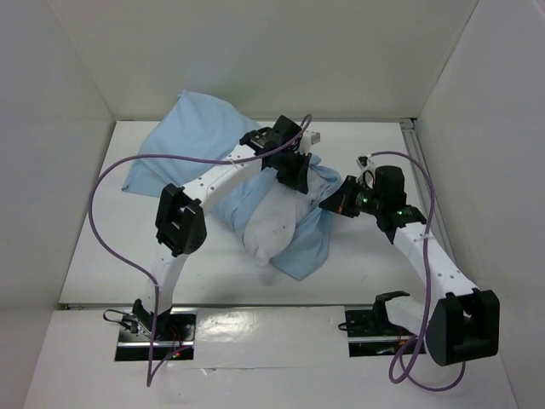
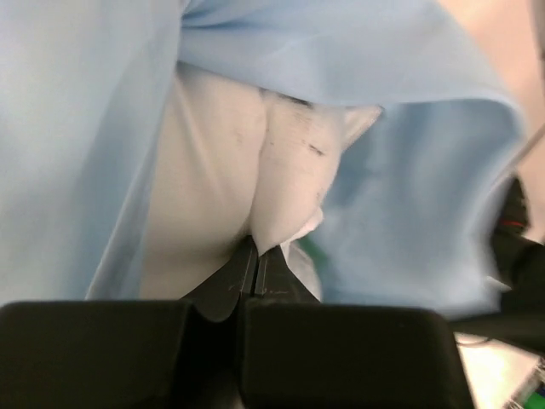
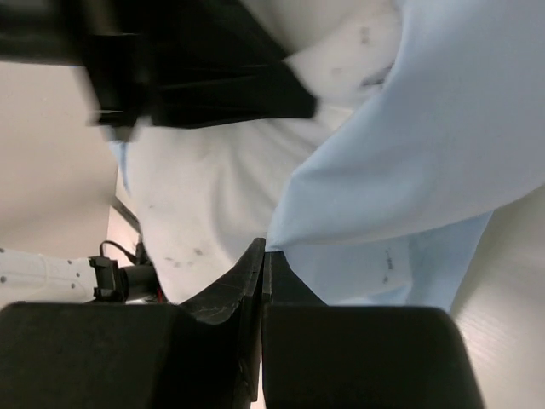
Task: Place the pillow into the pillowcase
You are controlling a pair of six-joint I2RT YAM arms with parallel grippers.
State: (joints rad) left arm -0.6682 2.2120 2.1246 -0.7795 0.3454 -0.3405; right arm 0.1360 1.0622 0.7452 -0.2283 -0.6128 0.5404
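1. Closest to the lens, at the bottom centre of the left wrist view, the left gripper (image 2: 257, 256) has its black fingers clenched on a pinched fold of the white pillow (image 2: 213, 170).
2. Above and on both sides of that fold hangs the light blue pillowcase (image 2: 426, 187), its rim arching across the upper part of the frame.
3. At the bottom centre of the right wrist view, the right gripper (image 3: 262, 254) is pressed shut with the pillowcase's edge caught at its tips. White pillow fills the middle left and blue cloth the right.
4. Seen from above, the pillow lies at the centre of the table (image 1: 358, 273). Its lower end is bare and points toward the bottom of the frame, and its upper end is under blue cloth.
5. The pillowcase spreads from the upper left of the table down past the pillow's lower right side, wrinkled.
6. Both grippers sit at the pillow's upper right part, the right gripper just to the right of the left.
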